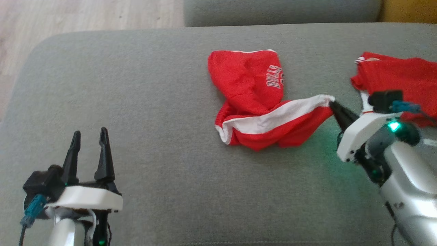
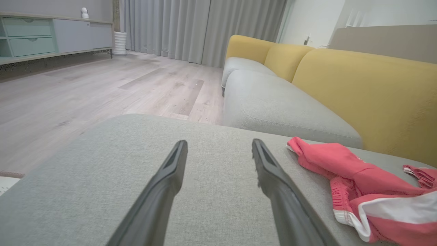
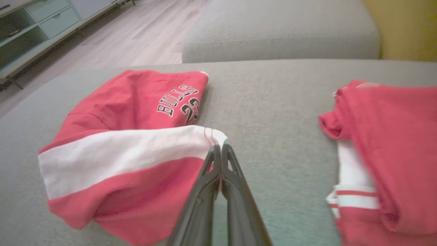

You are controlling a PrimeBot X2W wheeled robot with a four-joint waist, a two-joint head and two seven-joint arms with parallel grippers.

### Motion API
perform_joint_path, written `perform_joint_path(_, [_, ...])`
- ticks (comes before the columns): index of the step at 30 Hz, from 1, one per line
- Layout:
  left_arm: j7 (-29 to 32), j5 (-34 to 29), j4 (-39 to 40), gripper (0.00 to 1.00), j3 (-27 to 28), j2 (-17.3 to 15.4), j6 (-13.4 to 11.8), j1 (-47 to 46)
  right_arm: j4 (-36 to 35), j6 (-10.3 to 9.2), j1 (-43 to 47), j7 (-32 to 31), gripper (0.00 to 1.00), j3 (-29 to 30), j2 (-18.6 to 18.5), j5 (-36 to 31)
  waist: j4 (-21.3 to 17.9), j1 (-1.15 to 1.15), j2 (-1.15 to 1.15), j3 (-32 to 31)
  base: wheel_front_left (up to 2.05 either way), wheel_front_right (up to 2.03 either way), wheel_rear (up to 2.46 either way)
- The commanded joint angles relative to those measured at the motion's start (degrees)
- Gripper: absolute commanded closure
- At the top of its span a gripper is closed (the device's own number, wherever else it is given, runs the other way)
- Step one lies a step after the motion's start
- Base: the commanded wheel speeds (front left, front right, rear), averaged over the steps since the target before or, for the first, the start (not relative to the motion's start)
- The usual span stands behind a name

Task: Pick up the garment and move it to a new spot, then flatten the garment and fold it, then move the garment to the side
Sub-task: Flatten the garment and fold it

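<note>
1. Head view: the red garment (image 1: 259, 102) lies crumpled at frame centre on the grey cushion (image 1: 153, 85). The right gripper (image 1: 333, 103), centre right, pinches its white stripe's end. The left gripper (image 1: 89, 135), lower left, stands spread.
2. Left wrist view: spread fingers (image 2: 167, 184) over cushion; garment lower right.
3. Right wrist view: fingers pressed together on the stripe's corner, centre; another red garment (image 3: 385, 136) at right.

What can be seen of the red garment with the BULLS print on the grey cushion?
The red garment looks like soft sports fabric, with a broad white band and a BULLS print with a number. It lies crumpled and twisted on the grey cushion. The right gripper has its fingers shut on the end of the white band, drawn to a point.
</note>
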State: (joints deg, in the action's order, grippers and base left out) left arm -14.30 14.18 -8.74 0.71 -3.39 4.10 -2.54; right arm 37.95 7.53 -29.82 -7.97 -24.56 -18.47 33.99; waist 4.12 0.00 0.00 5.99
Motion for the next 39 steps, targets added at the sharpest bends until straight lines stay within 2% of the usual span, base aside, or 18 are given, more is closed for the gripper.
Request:
perform_joint_path(1, [-0.7,-0.56,1.67,0.0,1.97,-0.43,0.33,-1.28,-2.58,-0.04,-0.67,0.66,1.0,-0.24,-1.21,-0.83,-1.27,0.0,0.0,-0.66,0.0,0.0,0.0])
perform_joint_path(5, [-0.7,-0.58,1.58,0.0,2.28,-0.31,0.22,-0.65,-6.13,-0.04,1.82,-1.5,1.0,2.07,-4.24,-5.82,-3.35,0.0,0.0,-1.19,0.0,0.0,0.0])
perform_joint_path(8, [-0.7,-0.58,1.58,0.0,2.11,-0.2,0.22,-0.42,-9.27,-0.04,5.1,-4.92,1.0,4.35,-5.05,-9.01,-4.29,0.0,0.0,-1.29,0.0,0.0,0.0])
perform_joint_path(13, [-0.7,-0.55,1.39,0.0,1.93,-0.11,0.43,-0.59,-14.23,-0.04,11.98,-10.83,0.98,6.99,-3.97,-11.02,-4.72,0.0,0.0,-1.11,0.0,0.0,0.0])
perform_joint_path(14, [-0.7,-0.57,1.38,0.0,1.93,-0.1,0.49,-0.65,-14.94,-0.04,13.14,-11.79,0.63,7.29,-3.56,-11.24,-4.71,0.0,0.0,-1.05,0.0,0.0,0.0])
perform_joint_path(15, [-0.7,-0.59,1.38,0.0,1.93,-0.1,0.54,-0.72,-15.49,-0.04,14.18,-12.62,0.13,7.66,-3.02,-11.37,-4.7,0.0,0.0,-0.98,0.0,0.0,0.0])
perform_joint_path(16, [-0.7,-0.61,1.37,0.0,1.95,-0.1,0.59,-0.78,-15.97,-0.04,15.07,-13.28,0.0,7.96,-2.44,-11.42,-4.68,0.0,0.0,-0.93,0.0,0.0,0.0])
perform_joint_path(19, [-0.7,-0.7,1.23,0.0,1.95,-0.19,0.73,-0.93,-17.3,-0.04,16.98,-14.59,0.0,8.85,-1.31,-11.68,-4.54,0.0,0.0,-0.87,0.0,0.0,0.0])
perform_joint_path(22, [-0.7,-0.77,1.01,0.0,2.11,-0.59,0.85,-1.14,-20.15,-0.04,17.56,-12.9,0.0,12.49,-0.81,-12.18,-4.45,0.0,0.0,-0.95,0.0,0.0,0.0])
perform_joint_path(26, [-0.7,-0.8,0.95,0.0,2.5,-1.22,0.69,-1.28,-25.85,-0.04,18.49,-7.46,0.0,18.35,1.26,-13.54,-4.48,0.0,0.0,-1.22,0.0,0.0,0.0])
perform_joint_path(30, [-0.7,-0.51,1.22,0.0,2.87,-1.63,0.53,-1.36,-29.59,-0.04,19.63,0.64,0.0,21.42,4.75,-14.23,-4.59,0.0,0.0,-1.26,0.0,0.0,0.0])
perform_joint_path(33, [-0.56,-0.13,1.13,0.0,2.72,-1.84,0.63,-1.31,-28.87,-0.04,20.68,8.46,0.0,22.3,7.11,-14.65,-4.79,0.0,0.0,-1.22,0.0,0.0,0.0])
perform_joint_path(36, [0.22,0.4,0.88,0.0,2.21,-2.04,1.01,-1.77,-27.79,-0.04,20.87,10.73,0.0,22.22,7.73,-14.66,-4.94,0.0,0.0,-1.19,0.0,0.0,0.0])
perform_joint_path(39, [4.37,2.39,0.4,0.0,0.18,-3.13,2.2,-3.91,-26.42,-0.04,20.38,12.69,0.0,21.74,8.05,-14.92,-5.32,0.0,0.0,-1.02,0.0,0.0,0.0])
